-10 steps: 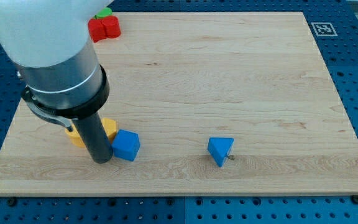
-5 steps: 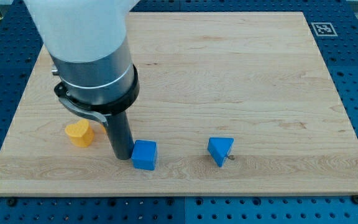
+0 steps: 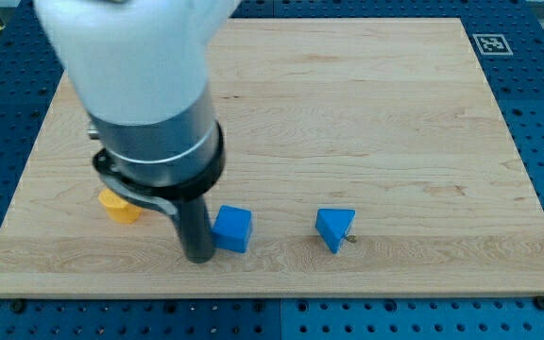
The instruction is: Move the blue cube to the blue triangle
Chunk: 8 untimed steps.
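Note:
The blue cube (image 3: 233, 229) lies on the wooden board (image 3: 348, 113) near the view's bottom, left of centre. The blue triangle (image 3: 334, 229) lies to its right, about a cube's width and a half away. My tip (image 3: 199, 256) rests on the board against the cube's lower left side. The wide grey and white arm body above it hides the board's upper left part.
A yellow block (image 3: 118, 205) lies left of my rod, partly hidden by the arm. A black and white marker (image 3: 490, 43) sits at the board's top right corner. The board's bottom edge runs just below the tip.
My tip has moved to the view's right and slightly down, pushing the blue cube rightward toward the blue triangle. The triangle has not moved. The red and green blocks at top left are now hidden.

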Each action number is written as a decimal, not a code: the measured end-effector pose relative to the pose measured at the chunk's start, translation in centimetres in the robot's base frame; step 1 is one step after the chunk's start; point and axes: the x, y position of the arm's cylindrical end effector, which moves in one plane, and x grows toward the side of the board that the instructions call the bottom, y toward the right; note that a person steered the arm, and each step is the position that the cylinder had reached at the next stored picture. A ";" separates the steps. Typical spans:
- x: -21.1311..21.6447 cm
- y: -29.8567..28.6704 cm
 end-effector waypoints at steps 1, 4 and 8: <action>0.0 3.1; -0.6 0.9; -5.4 3.1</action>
